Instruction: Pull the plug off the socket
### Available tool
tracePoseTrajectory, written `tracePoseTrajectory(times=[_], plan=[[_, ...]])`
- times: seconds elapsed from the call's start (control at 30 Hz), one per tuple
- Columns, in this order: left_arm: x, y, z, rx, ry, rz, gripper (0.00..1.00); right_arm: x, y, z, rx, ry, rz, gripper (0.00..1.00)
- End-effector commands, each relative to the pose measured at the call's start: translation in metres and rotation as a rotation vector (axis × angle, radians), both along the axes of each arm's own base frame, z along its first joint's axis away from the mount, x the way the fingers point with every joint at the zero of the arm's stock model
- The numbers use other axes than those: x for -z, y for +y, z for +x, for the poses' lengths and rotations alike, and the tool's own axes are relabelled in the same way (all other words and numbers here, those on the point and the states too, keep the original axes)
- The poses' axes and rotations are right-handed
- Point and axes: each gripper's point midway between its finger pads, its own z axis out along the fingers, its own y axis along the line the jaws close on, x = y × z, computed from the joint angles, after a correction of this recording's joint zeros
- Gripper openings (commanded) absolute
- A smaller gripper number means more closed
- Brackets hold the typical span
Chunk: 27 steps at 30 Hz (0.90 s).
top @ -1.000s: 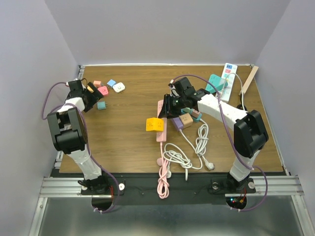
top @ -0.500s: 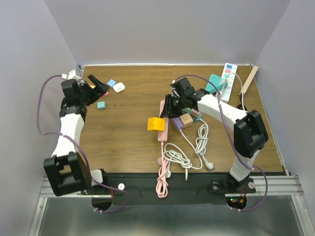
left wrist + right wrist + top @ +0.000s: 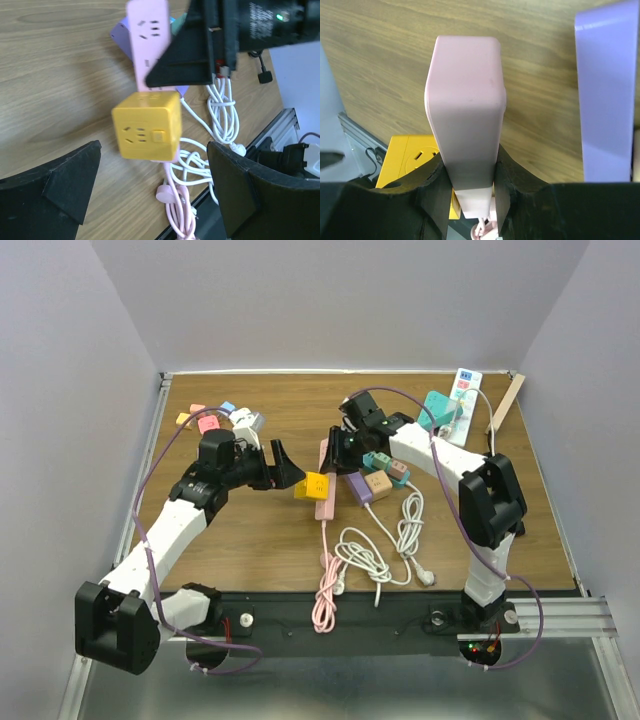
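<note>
The plug is a yellow cube [image 3: 312,486] seated on the pink power strip [image 3: 325,472], the socket, mid-table. In the left wrist view the yellow cube [image 3: 147,125] sits just ahead of my left gripper [image 3: 155,185], whose jaws stand wide open on either side without touching it. From above, the left gripper [image 3: 288,468] is just left of the cube. My right gripper [image 3: 470,185] is shut on the pink strip [image 3: 465,115], its fingers pressed on both long sides. The right gripper [image 3: 335,450] holds the strip's far part.
Purple, brown and teal adapters [image 3: 378,480] lie right of the strip. A coiled white cable [image 3: 375,550] and the pink cord [image 3: 325,600] lie toward the near edge. Small adapters [image 3: 210,420] sit back left; teal and white strips [image 3: 445,410] and a wooden stick [image 3: 507,400] back right.
My left arm has swung from the back-left corner to the table's middle, its open jaws now facing the yellow cube. The right gripper stays shut on the pink strip.
</note>
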Motion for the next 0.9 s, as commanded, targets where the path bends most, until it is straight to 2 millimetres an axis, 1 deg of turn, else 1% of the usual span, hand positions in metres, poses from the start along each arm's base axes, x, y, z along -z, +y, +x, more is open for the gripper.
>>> tracePoseTrajectory(times=[0.0, 0.03, 0.1, 0.13, 0.2, 0.27, 0.3, 0.37, 0.57, 0.67, 0.73, 0.83, 0.87], plan=[[-0.025, -0.018, 0.008, 0.065, -0.113, -0.005, 0.99, -0.032, 0.025, 0.017, -0.042, -0.068, 0.1, 0.0], [-0.023, -0.021, 0.013, 0.072, -0.108, 0.006, 0.99, -0.039, 0.03, 0.018, -0.06, -0.076, 0.121, 0.0], [-0.02, -0.028, 0.014, 0.093, -0.109, 0.024, 0.99, -0.042, 0.035, 0.02, -0.087, -0.078, 0.139, 0.01], [-0.017, -0.031, 0.018, 0.111, -0.117, 0.046, 0.99, -0.051, 0.041, 0.019, -0.117, -0.084, 0.166, 0.0], [-0.012, -0.035, 0.019, 0.134, -0.123, 0.08, 0.99, -0.055, 0.046, 0.018, -0.146, -0.083, 0.188, 0.0], [-0.006, -0.027, 0.027, 0.098, -0.123, 0.147, 0.99, -0.059, 0.048, 0.017, -0.166, -0.084, 0.205, 0.0], [-0.005, -0.022, 0.032, 0.073, -0.132, 0.175, 0.99, -0.062, 0.049, 0.016, -0.177, -0.089, 0.212, 0.0], [-0.008, -0.016, 0.034, 0.06, -0.15, 0.212, 0.99, -0.065, 0.051, 0.012, -0.199, -0.085, 0.228, 0.0], [-0.01, -0.009, 0.035, 0.035, -0.165, 0.236, 0.99, -0.072, 0.049, 0.0, -0.249, -0.088, 0.253, 0.0], [-0.006, -0.019, 0.029, 0.083, -0.142, 0.202, 0.99, -0.074, 0.05, -0.002, -0.264, -0.086, 0.265, 0.0], [0.002, -0.027, 0.022, 0.136, -0.11, 0.18, 0.99, -0.078, 0.049, 0.004, -0.236, -0.103, 0.258, 0.0], [0.008, -0.033, 0.014, 0.169, -0.086, 0.148, 0.99, -0.084, 0.049, 0.01, -0.219, -0.108, 0.264, 0.0], [0.008, -0.034, 0.012, 0.17, -0.09, 0.141, 0.99, -0.09, 0.052, 0.012, -0.227, -0.115, 0.28, 0.0]])
